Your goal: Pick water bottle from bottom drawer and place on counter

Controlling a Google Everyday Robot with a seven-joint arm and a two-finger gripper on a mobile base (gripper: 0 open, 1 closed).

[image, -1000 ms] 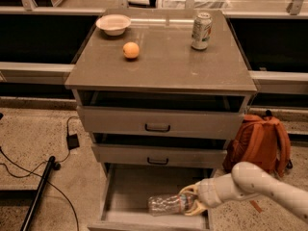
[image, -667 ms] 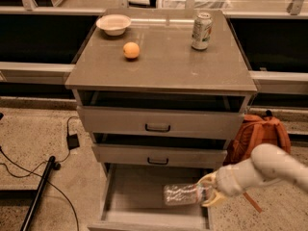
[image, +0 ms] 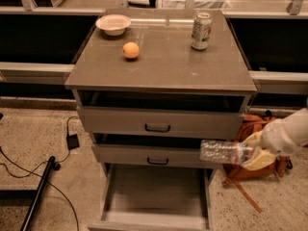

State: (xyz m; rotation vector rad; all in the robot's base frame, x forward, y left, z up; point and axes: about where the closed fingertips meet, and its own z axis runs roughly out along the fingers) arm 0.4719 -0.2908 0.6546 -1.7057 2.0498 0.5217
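Now the bottom drawer (image: 154, 189) stands pulled out, nearest to the camera. Above its right side the gripper (image: 249, 151) is closed around one end of the bottle (image: 221, 151), held level in the air before the middle drawer (image: 144, 155). Further back, the worktop (image: 163, 73) carries an orange (image: 131, 50), a can (image: 201, 31) and a bowl (image: 113, 24).

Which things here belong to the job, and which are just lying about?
Job: water bottle, held sideways in the gripper by the middle drawer's right end; open bottom drawer; counter.
Lying about: bowl, orange, can on the counter; backpack, charger on the floor.
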